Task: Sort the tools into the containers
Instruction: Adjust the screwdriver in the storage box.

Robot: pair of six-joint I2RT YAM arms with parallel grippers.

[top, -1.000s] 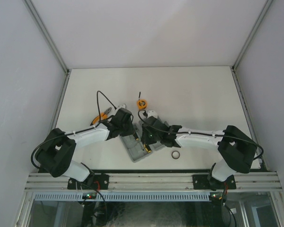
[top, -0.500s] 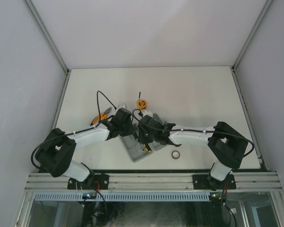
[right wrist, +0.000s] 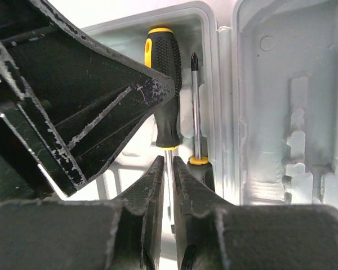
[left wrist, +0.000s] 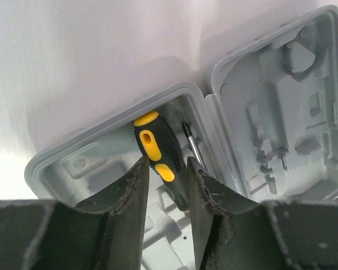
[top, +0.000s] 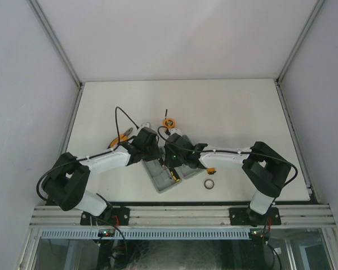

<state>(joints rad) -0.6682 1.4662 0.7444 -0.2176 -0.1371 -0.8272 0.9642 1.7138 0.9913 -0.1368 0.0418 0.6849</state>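
Grey tool case (left wrist: pixel 101 132) lies open, the right arm (top: pixel 225 160) now folded further left over it. One half holds a screwdriver (left wrist: pixel 158 147), handle clasped by the left gripper (left wrist: pixel 167 163), and a second screwdriver (right wrist: pixel 195 101) alongside. The right gripper (right wrist: pixel 168 163), nearly closed, straddles the first's shaft, grip unclear.

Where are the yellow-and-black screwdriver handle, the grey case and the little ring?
Screwdriver (left wrist: pixel 158 147): left wrist view, on its ribbed handle.
Grey case (left wrist: pixel 281 112): left wrist view, on its moulded inner wall.
Ring (top: pixel 205 184): top view, on its rim.
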